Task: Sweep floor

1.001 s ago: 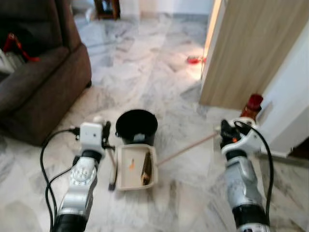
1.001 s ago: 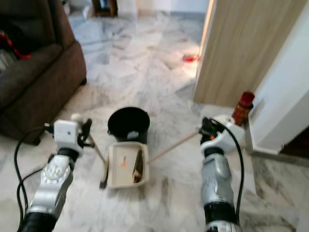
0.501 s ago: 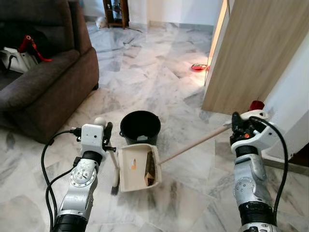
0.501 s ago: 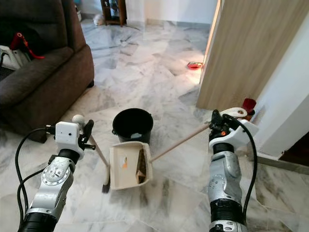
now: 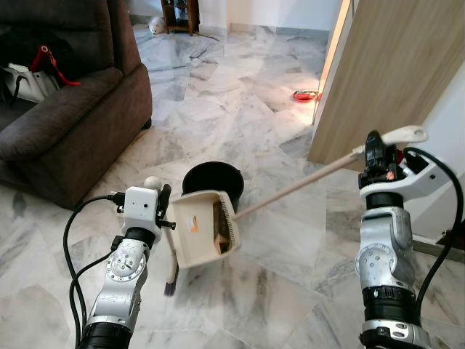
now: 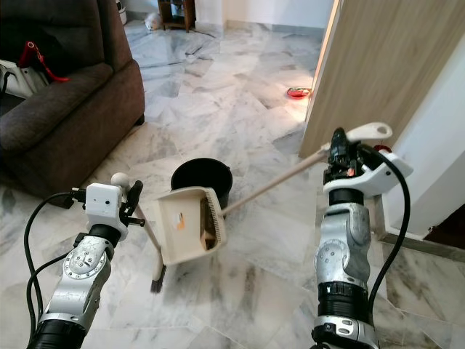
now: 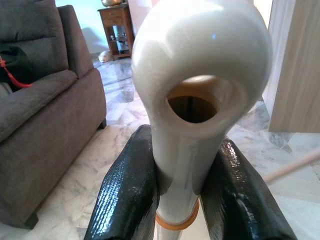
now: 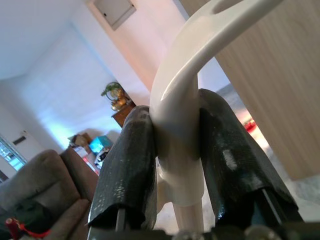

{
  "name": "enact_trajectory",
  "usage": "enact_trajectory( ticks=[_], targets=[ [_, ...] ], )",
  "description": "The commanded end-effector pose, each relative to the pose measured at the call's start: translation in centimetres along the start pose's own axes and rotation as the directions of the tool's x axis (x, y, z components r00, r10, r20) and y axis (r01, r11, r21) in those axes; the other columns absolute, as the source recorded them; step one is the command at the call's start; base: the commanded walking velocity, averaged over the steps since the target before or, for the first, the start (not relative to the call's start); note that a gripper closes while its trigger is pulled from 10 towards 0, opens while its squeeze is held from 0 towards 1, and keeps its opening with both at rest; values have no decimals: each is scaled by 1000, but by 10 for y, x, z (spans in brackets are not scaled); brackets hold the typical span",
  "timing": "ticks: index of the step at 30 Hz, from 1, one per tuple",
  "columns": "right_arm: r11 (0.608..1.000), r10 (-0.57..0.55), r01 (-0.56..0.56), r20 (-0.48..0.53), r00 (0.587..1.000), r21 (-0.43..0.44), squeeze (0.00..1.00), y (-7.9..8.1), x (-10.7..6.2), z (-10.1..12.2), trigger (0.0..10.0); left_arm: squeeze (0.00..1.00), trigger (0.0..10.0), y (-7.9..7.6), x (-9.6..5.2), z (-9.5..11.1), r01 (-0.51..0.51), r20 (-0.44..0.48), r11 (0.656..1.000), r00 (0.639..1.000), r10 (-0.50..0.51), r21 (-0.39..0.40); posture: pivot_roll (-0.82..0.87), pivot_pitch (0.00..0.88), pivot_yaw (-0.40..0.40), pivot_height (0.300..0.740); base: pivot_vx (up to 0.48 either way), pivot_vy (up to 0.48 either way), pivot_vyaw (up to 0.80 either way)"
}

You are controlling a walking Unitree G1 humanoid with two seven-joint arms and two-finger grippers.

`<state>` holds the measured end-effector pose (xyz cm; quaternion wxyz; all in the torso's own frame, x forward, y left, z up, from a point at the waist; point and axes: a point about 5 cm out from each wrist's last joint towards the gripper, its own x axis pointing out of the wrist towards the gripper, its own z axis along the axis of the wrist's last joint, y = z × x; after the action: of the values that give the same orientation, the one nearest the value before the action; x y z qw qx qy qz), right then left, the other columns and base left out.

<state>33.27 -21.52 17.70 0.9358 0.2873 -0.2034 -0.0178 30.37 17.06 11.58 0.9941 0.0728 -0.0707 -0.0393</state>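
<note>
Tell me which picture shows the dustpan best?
The left eye view: the dustpan shows whole there, tilted up by the black bucket, bits of dirt inside. The right eye view shows the same from slightly aside. The right wrist view shows just its white handle top, clamped in the right gripper.

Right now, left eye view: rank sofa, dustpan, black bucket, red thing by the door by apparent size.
1. sofa
2. dustpan, nearer the camera, so unsure against the bucket
3. black bucket
4. red thing, far off

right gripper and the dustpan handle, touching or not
Touching. The right wrist view shows the right gripper with both black fingers pressed against the white dustpan handle.
</note>
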Motion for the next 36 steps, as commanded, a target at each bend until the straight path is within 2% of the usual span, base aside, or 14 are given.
enact_trajectory(
  ticks=[1,12,23,25,30,36],
  targets=[
    [994,9,-19,85,996,108,0,10,7,14,10000,0,10000,-2,2,10,13,55,1000,998,-12,-6,75,62,16,740,0,0,0],
    [987,50,-73,153,987,145,0,27,17,28,10000,0,10000,-1,2,9,5,52,1000,999,-5,-7,75,67,15,740,0,0,0],
    [987,40,-58,118,992,149,0,27,16,21,10000,0,10000,-2,1,9,5,47,1000,999,-5,-3,80,75,15,740,0,0,0],
    [992,32,-45,112,993,117,0,26,15,19,10000,0,10000,-2,1,8,5,46,1000,999,-5,-3,79,75,16,740,0,0,0],
    [998,16,-25,129,991,65,0,27,15,21,10000,0,10000,-1,1,9,6,47,1000,999,-5,-3,79,74,19,740,0,0,0],
    [996,-17,3,158,987,85,0,30,17,23,10000,0,10000,-1,1,9,7,48,1000,999,-7,-2,81,71,19,740,0,0,0]
  ],
)
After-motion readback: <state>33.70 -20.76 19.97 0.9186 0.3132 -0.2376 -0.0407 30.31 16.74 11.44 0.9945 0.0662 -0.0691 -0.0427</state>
